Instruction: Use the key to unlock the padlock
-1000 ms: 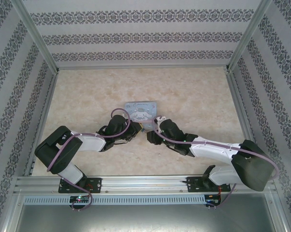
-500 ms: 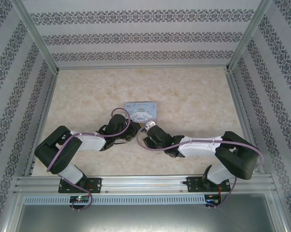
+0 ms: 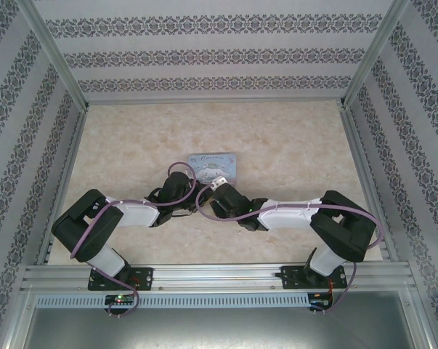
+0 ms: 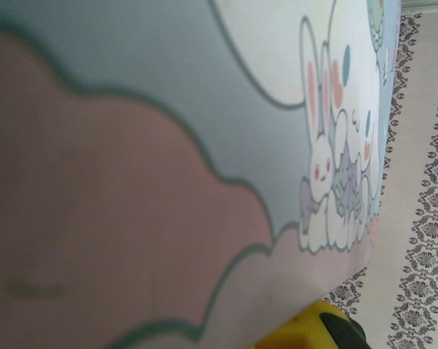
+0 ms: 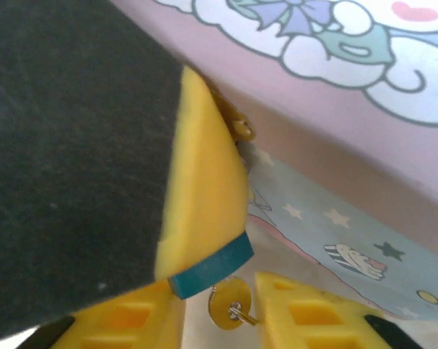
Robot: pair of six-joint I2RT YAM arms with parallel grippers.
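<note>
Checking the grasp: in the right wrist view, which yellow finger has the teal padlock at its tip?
The black-backed finger from upper left; the padlock sits at its tip. The two bottom fingers flank a gold disc.

A beige marbled table bears a pale-blue cartoon-printed tin (near its middle).

Soft, even light overhead; my wrist views sit too close to focus.
From above, the pale table is bright and evenly lit, with only faint shadows under my arms and no glare. At my left wrist the tin is so near that its pink cloud print smears, sharpening toward the rabbits at right. At my right wrist my finger is a dark, grainy, unfocused mass with a soft yellow edge.
</note>
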